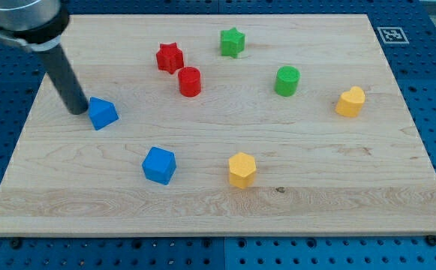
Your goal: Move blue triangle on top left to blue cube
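The blue triangle (103, 113) lies on the wooden board at the view's left. My tip (77, 111) rests just left of it, touching or nearly touching its left side. The dark rod rises from there toward the view's top left. The blue cube (159, 165) sits below and to the right of the triangle, toward the view's bottom.
A red star (169, 57) and a red cylinder (190, 81) stand at the top middle. A green star (232, 42) and a green cylinder (287, 80) lie right of them. One yellow block (242, 169) sits at the bottom middle, another yellow block (350, 101) at the right.
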You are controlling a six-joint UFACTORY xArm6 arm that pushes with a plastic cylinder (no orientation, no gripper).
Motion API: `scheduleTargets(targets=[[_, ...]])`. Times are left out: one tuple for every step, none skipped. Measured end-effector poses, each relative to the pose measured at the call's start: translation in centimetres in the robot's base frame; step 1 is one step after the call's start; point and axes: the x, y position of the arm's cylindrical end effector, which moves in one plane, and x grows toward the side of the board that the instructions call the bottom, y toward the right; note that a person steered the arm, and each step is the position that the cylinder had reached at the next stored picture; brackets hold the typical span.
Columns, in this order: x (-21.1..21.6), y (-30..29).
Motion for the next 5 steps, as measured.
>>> scheduleTargets(targets=[[1.0,4.2],[2.2,4.4],[3.5,5.6],[4.8,6.7],[5.5,7.7]])
